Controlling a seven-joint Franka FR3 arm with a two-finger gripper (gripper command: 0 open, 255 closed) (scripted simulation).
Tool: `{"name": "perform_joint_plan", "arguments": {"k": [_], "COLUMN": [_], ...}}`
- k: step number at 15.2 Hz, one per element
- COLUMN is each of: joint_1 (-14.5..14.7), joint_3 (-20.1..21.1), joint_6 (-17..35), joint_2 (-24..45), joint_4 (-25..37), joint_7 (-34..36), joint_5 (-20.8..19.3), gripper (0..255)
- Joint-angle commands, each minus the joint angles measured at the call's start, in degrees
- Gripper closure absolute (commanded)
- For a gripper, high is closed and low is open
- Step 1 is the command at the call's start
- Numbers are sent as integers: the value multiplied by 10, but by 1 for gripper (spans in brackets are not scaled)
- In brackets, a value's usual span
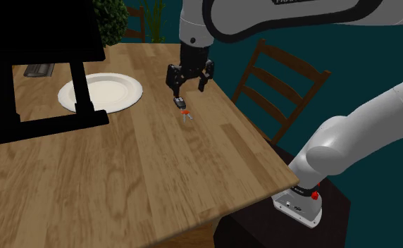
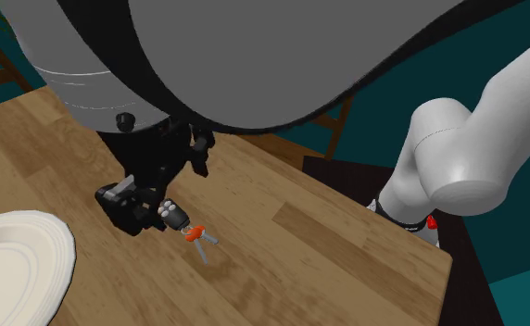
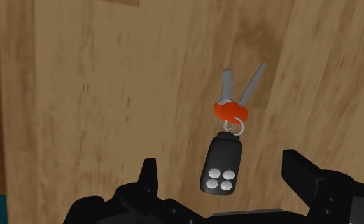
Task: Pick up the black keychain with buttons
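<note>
Fingers (image 3: pixel 300 172) stand wide apart, one on each side of the black keychain (image 3: pixel 223 164) with four pale buttons, not touching it, over the wooden worktop (image 3: pixel 98 95).

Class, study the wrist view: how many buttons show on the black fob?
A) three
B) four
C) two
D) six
B: the fob carries four pale round buttons, clustered at the end away from the ring.
</note>
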Motion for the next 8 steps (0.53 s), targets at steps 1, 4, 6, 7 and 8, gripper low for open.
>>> {"name": "perform_joint_plan", "arguments": {"k": [1, 4, 6, 7, 8], "joint_1": [-3, -2, -2, -2, -2], "joint_3": [14, 16, 18, 19, 20], "joint_6": [6, 29, 44, 52, 64], "joint_2": [26, 29, 32, 34, 37], "joint_4": [20, 0, -13, -20, -29], "joint_7": [30, 31, 32, 33, 34], "joint_5": [-8, -8, -9, -9, -10], "gripper": [0, 0, 0, 0, 0]}}
